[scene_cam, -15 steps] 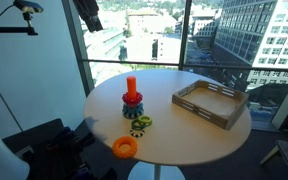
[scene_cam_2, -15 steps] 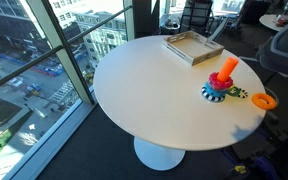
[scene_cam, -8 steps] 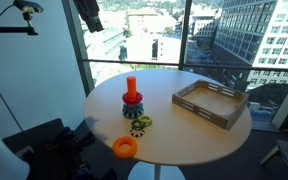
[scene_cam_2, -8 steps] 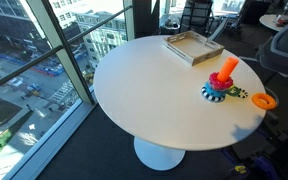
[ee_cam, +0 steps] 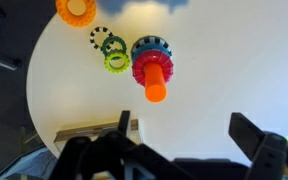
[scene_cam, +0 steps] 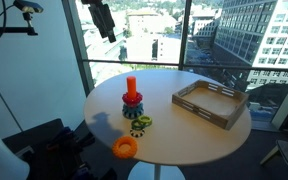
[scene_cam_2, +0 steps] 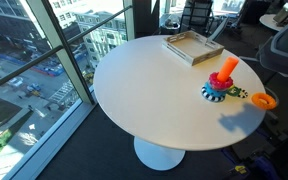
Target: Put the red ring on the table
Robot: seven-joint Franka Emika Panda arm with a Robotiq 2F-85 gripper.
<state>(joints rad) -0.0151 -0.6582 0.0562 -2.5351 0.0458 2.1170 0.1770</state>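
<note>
The red ring (scene_cam: 132,100) sits on a stack of toothed rings around an upright orange peg (scene_cam: 131,86) on the round white table (scene_cam: 184,135). The ring also shows in an exterior view (scene_cam_2: 220,81) and in the wrist view (ee_cam: 139,68), at the peg's base (ee_cam: 156,86). My gripper (scene_cam: 105,20) hangs high above the table's far left side, well apart from the stack. In the wrist view it (ee_cam: 181,120) is open and empty, with the stack just ahead of the fingers.
An orange ring (scene_cam: 125,148) lies near the table's front edge, and also shows in the wrist view (ee_cam: 76,8). Small green and yellow gear rings (scene_cam: 141,123) lie beside the stack. A rectangular wooden tray (scene_cam: 211,103) stands on the table's right side.
My gripper has shifted a little to the right and lower in the exterior view. The rings, peg and tray have not moved.
</note>
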